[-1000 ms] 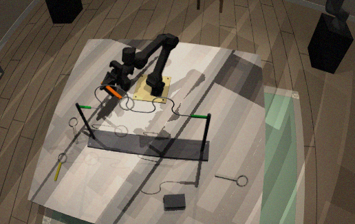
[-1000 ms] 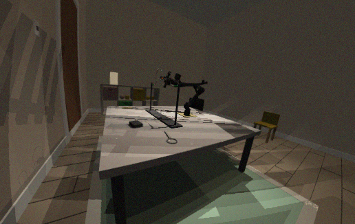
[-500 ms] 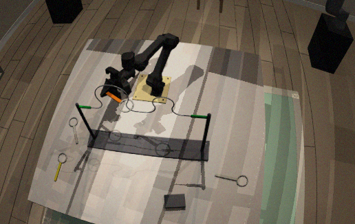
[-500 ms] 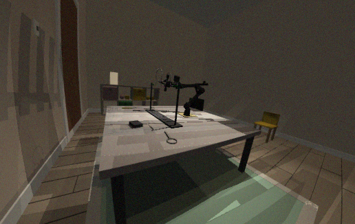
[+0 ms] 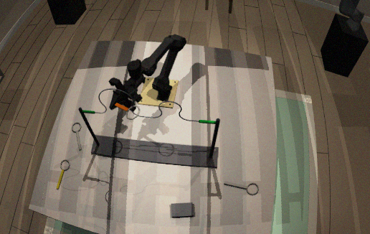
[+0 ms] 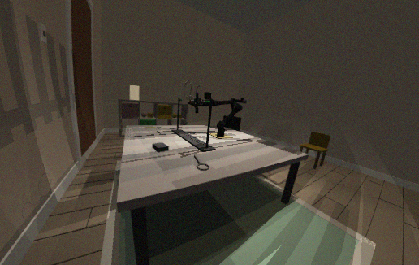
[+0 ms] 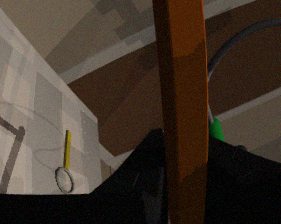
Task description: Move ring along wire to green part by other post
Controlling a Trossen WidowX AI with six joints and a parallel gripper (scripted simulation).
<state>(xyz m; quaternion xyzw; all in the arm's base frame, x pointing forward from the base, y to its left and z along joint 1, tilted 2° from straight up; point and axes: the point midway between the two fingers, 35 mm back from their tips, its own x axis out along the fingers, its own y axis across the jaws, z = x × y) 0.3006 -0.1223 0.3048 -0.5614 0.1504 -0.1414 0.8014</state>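
Observation:
My gripper (image 5: pixel 117 105) (image 7: pixel 169 138) is shut on the orange handle (image 5: pixel 122 107) (image 7: pixel 183 90), held above the table behind the wire's left half. The ring (image 5: pixel 132 118) is at the handle's right end, at the low stretch of the grey wire (image 5: pixel 151 117) (image 7: pixel 265 23) right of its big left arch; the wire crosses it there. Touching cannot be told. The gripper is close to the left arch. The left green part (image 5: pixel 89 112) (image 7: pixel 217 131) joins the left post (image 5: pixel 89 127). The right green part (image 5: pixel 207 121) joins the right post (image 5: pixel 214 138) (image 6: pixel 209 128).
A dark base (image 5: pixel 157 155) carries both posts. A pale ring tool (image 5: pixel 79 141) and a yellow-handled one (image 5: pixel 60 179) (image 7: pixel 68 150) lie left, a dark one (image 5: pixel 235 186) (image 6: pixel 197 160) right. A grey box (image 5: pixel 182 210) (image 6: pixel 160 147) lies at the front.

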